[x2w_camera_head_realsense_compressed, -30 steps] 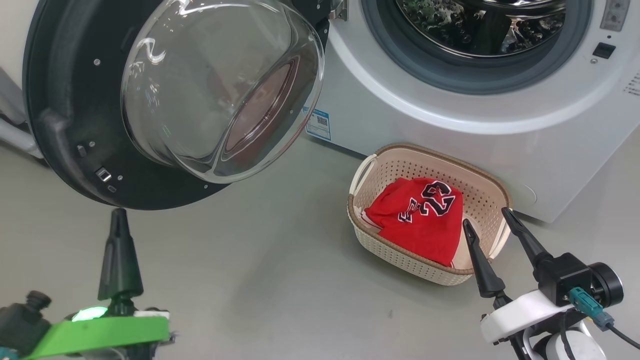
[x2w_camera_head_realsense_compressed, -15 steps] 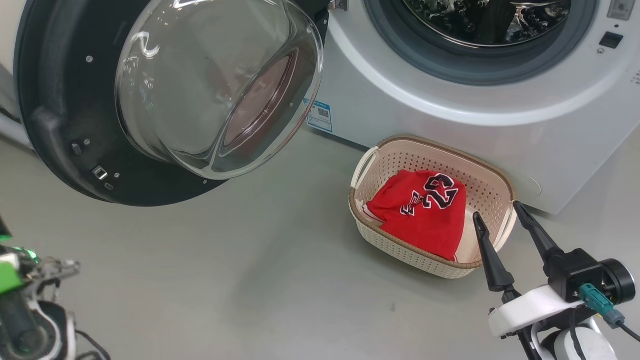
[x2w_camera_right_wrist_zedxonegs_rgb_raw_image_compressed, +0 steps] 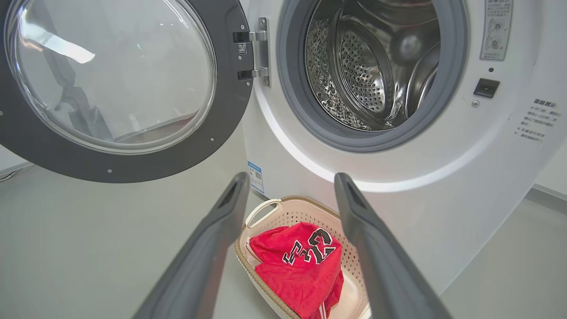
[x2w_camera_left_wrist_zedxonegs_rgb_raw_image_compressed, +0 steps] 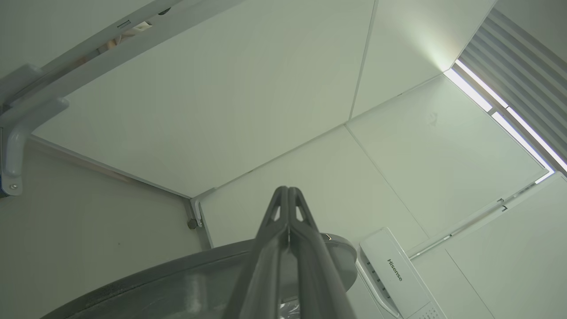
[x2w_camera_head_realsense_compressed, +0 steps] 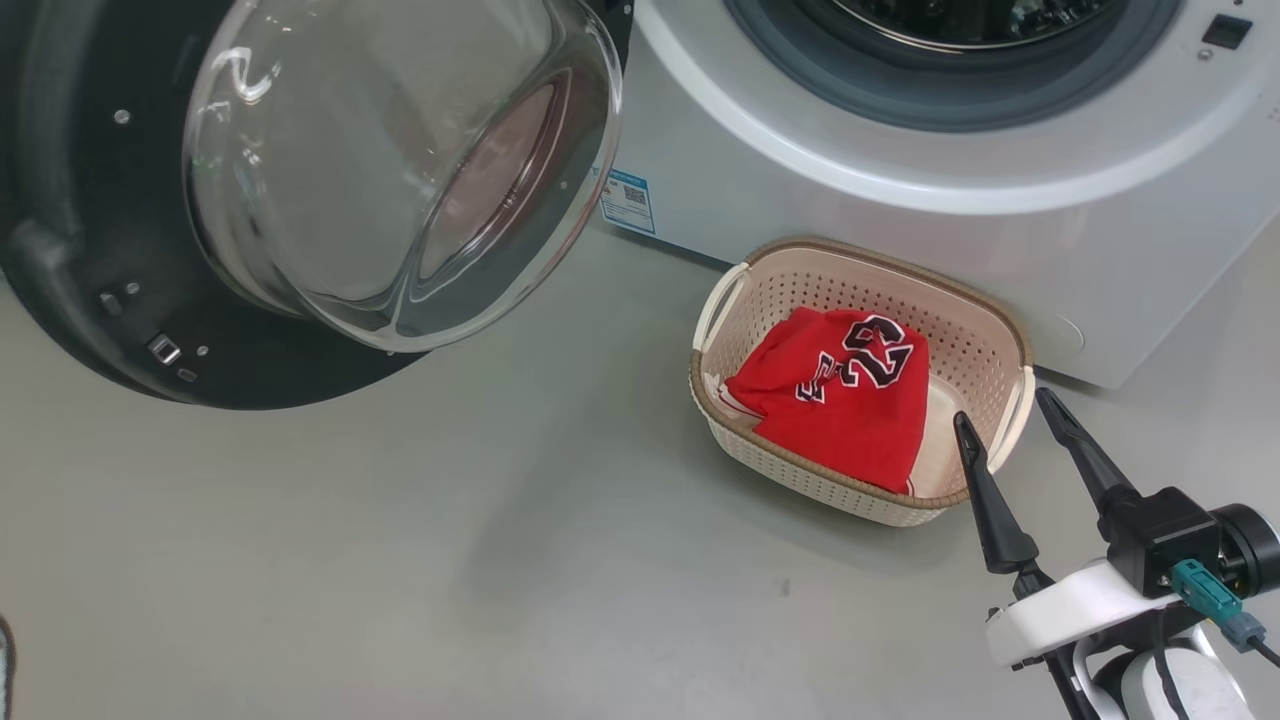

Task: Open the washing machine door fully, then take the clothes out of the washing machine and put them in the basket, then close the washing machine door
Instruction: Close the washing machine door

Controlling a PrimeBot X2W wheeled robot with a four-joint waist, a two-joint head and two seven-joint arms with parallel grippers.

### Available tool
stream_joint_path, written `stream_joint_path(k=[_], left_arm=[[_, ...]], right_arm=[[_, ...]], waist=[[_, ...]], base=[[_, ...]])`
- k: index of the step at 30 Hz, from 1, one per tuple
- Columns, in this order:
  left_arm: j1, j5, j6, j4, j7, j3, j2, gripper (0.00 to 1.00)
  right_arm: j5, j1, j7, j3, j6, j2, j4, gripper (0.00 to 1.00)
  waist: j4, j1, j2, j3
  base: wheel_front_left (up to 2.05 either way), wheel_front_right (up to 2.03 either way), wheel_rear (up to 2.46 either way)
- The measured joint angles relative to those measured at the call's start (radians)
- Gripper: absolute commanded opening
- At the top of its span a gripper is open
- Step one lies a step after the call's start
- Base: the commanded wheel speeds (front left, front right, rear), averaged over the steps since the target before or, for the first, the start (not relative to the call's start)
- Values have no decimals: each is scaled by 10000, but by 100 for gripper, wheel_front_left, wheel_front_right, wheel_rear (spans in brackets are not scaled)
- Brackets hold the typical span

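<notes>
Closest to me, the right gripper (x2w_camera_head_realsense_compressed: 1003,408) hangs low with its two dark fingers spread wide and nothing between them, the tips just beside the near end of the basket (x2w_camera_head_realsense_compressed: 800,478). The basket sits on the grey floor (x2w_camera_head_realsense_compressed: 400,550), right up against the foot of the washing machine (x2w_camera_head_realsense_compressed: 800,170). In it lies the clothes (x2w_camera_head_realsense_compressed: 840,400), a red bundle with the dark "23" facing up. Behind that the washing machine door (x2w_camera_head_realsense_compressed: 60,200) is swung wide to the left on its metal hinge (x2w_camera_right_wrist_zedxonegs_rgb_raw_image_compressed: 261,51), glass bowl bulging out into the room. Through the grey gasket (x2w_camera_right_wrist_zedxonegs_rgb_raw_image_compressed: 310,128) the steel drum (x2w_camera_right_wrist_zedxonegs_rgb_raw_image_compressed: 363,66) looks bare from the right wrist view. The left gripper (x2w_camera_left_wrist_zedxonegs_rgb_raw_image_compressed: 288,190) is pointed upward at pale wall panels, its fingers pressed together with nothing held.
</notes>
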Motion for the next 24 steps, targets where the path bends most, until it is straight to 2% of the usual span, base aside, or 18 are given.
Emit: stream_joint_path(k=[9, 14, 24], left_arm=[[-495, -583, 848, 1893, 1231, 56, 861, 0], [-783, -677, 1187, 2619, 1668, -21, 1066, 0], [-1393, -729, 1206, 3630, 2061, -263, 1126, 0]], right_arm=[[-48, -157, 180, 6, 13, -182, -251, 100], [-54, -216, 309, -65, 88, -299, -395, 100], [-54, -283, 385, -297, 88, -470, -546, 100]], waist=[[-416, 0, 0, 387], [-629, 0, 0, 648], [-867, 0, 0, 1052]], base=[[0, 0, 0], [0, 0, 0], [0, 0, 0]])
